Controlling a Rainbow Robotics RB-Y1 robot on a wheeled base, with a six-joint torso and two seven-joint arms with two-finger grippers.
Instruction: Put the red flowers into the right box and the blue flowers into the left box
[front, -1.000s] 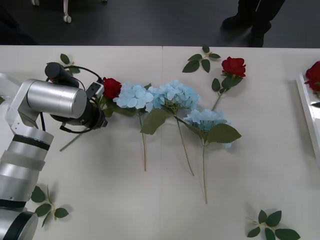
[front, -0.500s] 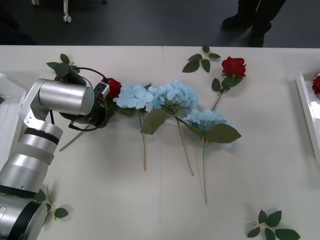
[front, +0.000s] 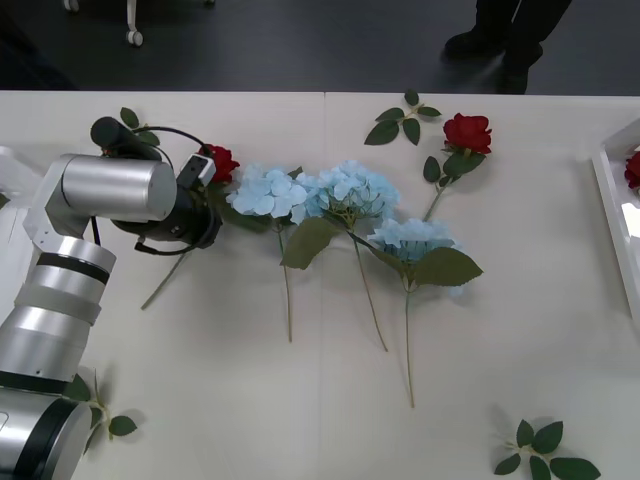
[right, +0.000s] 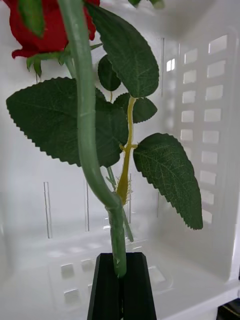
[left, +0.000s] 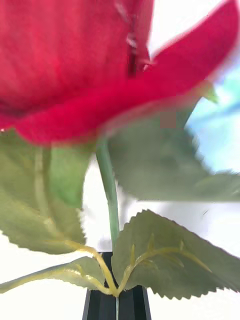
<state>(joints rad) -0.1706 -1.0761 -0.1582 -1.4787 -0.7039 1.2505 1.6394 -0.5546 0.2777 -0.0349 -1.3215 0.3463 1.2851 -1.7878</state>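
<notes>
Over on the left, the left gripper (left: 116, 305) has its black fingers pinched tight on the stem of a red rose (front: 220, 162), just under the bloom; from the front the head pokes out past the wrist and the stem (front: 165, 280) trails down toward the near edge of the table. I cannot tell whether the flower is clear of the tabletop. My read is that this is the pick-up step for that rose, and since red belongs on the far side, the next move calls for a long carry across, or a handover. A white corner of the left box (front: 18, 172) peeks out behind the arm; what it holds is hidden.

Moving rightward, the blue flowers lie untouched in a cluster mid-table: one (front: 265, 192) just beside the held rose, a second (front: 352, 188) touching it, a third (front: 412, 236) lower down, their stems fanning toward the robot. Lifting the rose may tug at the nearest blue head. Another red rose (front: 467, 132) lies farther back, apart from them.

At the far right, the right box (front: 608, 200) shows its rim with a red bloom (front: 632, 170) over it. The right gripper (right: 120, 287) is clamped on another rose's stem (right: 85, 125), dangling it inside the white slotted walls, so a release looks due there
</notes>
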